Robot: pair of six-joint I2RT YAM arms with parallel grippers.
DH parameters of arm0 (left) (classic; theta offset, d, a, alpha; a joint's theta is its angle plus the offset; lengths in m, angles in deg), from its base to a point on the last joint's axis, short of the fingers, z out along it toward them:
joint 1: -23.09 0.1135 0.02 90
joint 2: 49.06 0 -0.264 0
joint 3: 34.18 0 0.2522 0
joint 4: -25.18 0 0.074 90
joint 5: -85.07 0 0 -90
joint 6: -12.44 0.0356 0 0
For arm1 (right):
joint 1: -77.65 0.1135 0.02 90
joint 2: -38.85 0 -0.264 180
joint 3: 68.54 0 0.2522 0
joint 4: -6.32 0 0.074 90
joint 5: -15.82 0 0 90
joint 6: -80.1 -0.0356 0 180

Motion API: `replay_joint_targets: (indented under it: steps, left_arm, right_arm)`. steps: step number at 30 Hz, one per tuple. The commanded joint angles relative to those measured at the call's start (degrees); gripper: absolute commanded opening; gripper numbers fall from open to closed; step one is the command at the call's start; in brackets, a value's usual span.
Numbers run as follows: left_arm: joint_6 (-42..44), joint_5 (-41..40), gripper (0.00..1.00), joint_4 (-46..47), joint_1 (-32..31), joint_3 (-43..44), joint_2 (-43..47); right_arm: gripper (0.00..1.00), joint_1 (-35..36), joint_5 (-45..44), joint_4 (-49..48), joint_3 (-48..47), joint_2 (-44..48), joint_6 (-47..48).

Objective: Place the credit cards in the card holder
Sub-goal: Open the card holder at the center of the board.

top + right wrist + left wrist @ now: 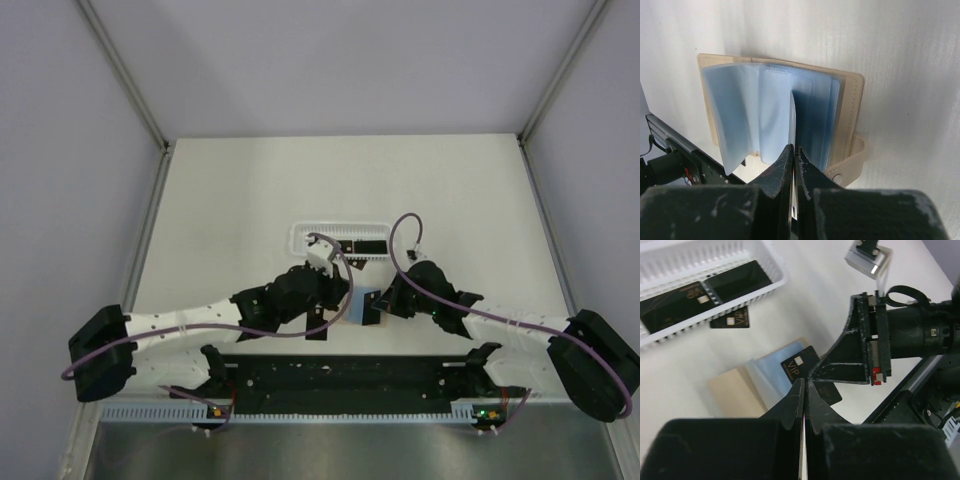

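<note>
Barely begun, I'd say: no card is seated in a sleeve that I can see. The card holder (852, 100) lies open on the desk (815, 300), just on the arms' side of the white basket (775, 277). The right tool (793, 150) is pinched narrow on 1 clear sleeve (792, 115), lifting it. The left tool (804, 387) is closed too, tips well above the desk; gripping a card or not, I cannot tell. 2 cards (670, 307) wait inside the basket, and 1 loose card (730, 320) lies just beside its near wall.
</note>
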Motion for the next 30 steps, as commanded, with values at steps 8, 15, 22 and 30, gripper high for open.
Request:
replay_joint_targets:
  steps: [8, 15, 22, 30]
  left_arm:
    - [3.46, 11.36, 0.00, 10.13, -0.44, 6.75, -19.89]
    - [-0.41, 2.93, 0.00, 3.71, -0.44, 3.25, -19.65]
    - [-1.47, -2.01, 0.00, 0.63, -0.35, 0.69, -19.55]
    - [-3.23, -1.66, 0.00, 0.98, -0.35, 0.52, -22.01]
  right_arm:
    - [0.00, -0.54, -2.37, 2.55, -1.16, 0.72, 0.22]
    - [0.00, -0.45, -3.42, 5.71, -1.51, 3.27, 0.49]
    - [0.00, -0.54, -4.65, 11.59, -2.30, 7.57, 0.93]
    - [0.00, -0.63, -9.22, 22.76, -6.69, 15.39, 2.68]
